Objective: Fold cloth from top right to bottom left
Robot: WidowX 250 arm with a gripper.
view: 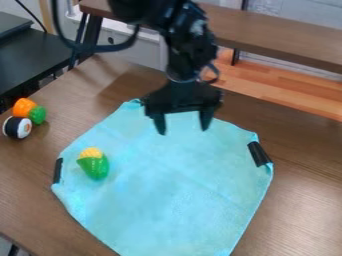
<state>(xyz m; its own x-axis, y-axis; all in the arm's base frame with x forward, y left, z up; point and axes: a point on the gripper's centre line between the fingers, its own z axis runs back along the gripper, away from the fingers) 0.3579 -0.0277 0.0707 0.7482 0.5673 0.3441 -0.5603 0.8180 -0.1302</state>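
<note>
The gripper [183,127] hangs over the upper part of the light blue cloth [174,190], its two fingers spread apart with nothing between them. Flat on the brown table, the cloth lies spread out with one corner toward the top, one toward the right and one toward the bottom. Black strips mark its left and right corners, and a dark bit shows at the top corner beside the gripper. A toy corn [94,164], yellow and green, rests on the left part of the cloth.
On the wooden table [304,200], an orange and green toy [29,110] and a sushi roll toy [17,127] sit at the far left. A brown bench [280,37] runs behind the table, and a black surface [30,57] stands at the upper left.
</note>
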